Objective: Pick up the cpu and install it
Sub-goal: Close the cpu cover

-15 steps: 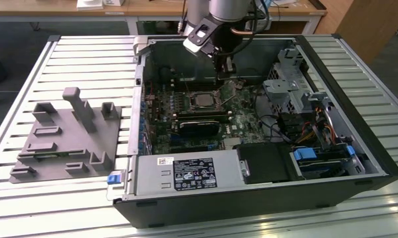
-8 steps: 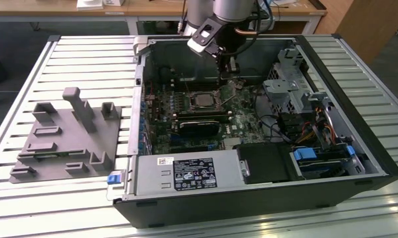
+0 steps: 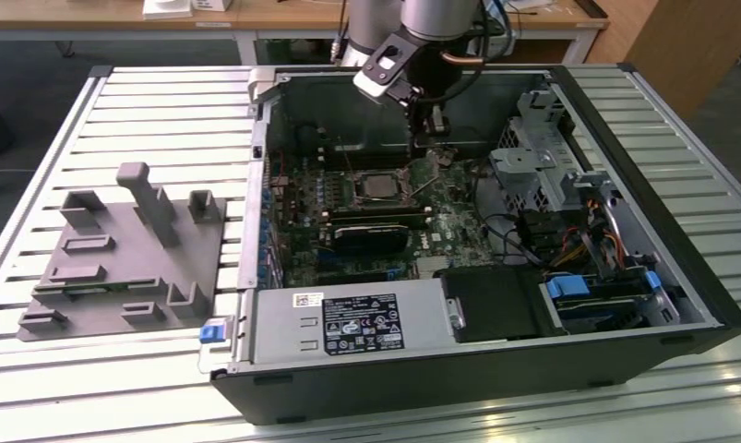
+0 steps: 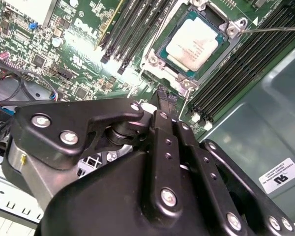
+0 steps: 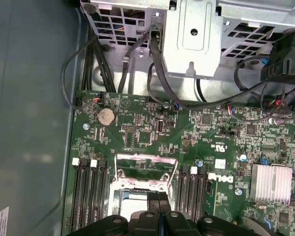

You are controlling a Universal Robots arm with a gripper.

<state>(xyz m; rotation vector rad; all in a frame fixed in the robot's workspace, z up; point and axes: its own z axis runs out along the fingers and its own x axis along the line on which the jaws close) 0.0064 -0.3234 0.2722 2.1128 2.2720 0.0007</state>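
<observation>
Second wrist view: cpu [image 4: 193, 43] in socket [image 4: 153, 59], just past closed pincer [image 4: 165, 100].

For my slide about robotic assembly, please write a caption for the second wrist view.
Black tool poised near the metal-framed socket, where the silvery square cpu lies, on the green motherboard.

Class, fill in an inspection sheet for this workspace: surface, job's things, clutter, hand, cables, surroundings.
Surface: slatted metal table carrying an open computer case.
Job's things: cpu lies flat in the motherboard socket.
Clutter: grey fixture with upright posts, on the table at the exterior view's left of the case.
Hand: the hand hovers above the motherboard near the socket, fingers together, holding nothing.
Cables: black cables run from the drive cage to the board; coloured bundle by the drives.
Surroundings: wooden desks behind the table.
</observation>
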